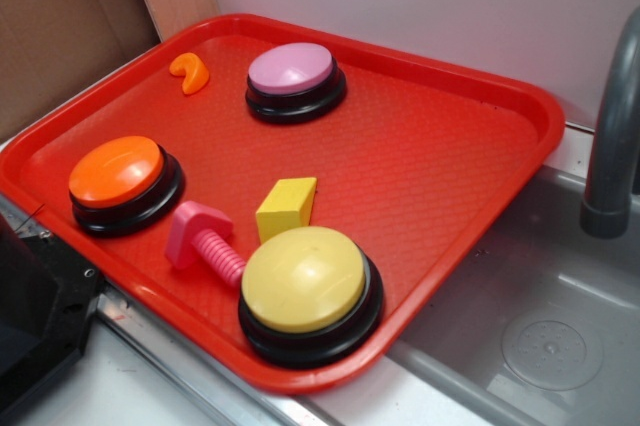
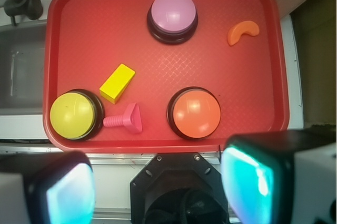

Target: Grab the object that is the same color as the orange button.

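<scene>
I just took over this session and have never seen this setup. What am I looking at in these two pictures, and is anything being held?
One picture is from a camera beside the scene; the other looks down from the robot arm's wrist. In the wrist view, the two blurred pads at the bottom are the gripper's fingers, spread apart and holding nothing. A red tray beside a sink carries three big push buttons: the orange button, a pink one and a yellow one. Loose on the tray lie a yellow block, a pink bolt and a small curved orange piece, near the pink button, untouched.
</scene>
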{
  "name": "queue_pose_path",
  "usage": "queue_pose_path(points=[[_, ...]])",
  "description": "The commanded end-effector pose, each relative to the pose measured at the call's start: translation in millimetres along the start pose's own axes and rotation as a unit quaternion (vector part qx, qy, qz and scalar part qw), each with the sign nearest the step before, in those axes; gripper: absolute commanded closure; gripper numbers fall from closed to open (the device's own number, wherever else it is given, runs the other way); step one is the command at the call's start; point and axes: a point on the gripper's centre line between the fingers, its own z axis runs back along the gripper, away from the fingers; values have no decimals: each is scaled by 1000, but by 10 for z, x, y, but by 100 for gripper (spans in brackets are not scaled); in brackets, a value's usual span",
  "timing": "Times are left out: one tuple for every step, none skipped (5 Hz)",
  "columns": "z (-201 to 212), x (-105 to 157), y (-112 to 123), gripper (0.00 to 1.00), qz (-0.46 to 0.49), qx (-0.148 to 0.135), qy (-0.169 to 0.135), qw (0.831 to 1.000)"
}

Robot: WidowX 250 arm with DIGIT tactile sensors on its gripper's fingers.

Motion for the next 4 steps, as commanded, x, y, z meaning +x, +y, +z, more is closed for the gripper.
queue_pose_path(points=[[0, 0, 0, 0, 0, 0, 0, 1000], [-109, 165, 19, 0, 37, 21, -16, 999], [-315, 401, 170, 0, 149, 10, -53, 987], [-490, 614, 376, 0, 266, 8, -86, 960]])
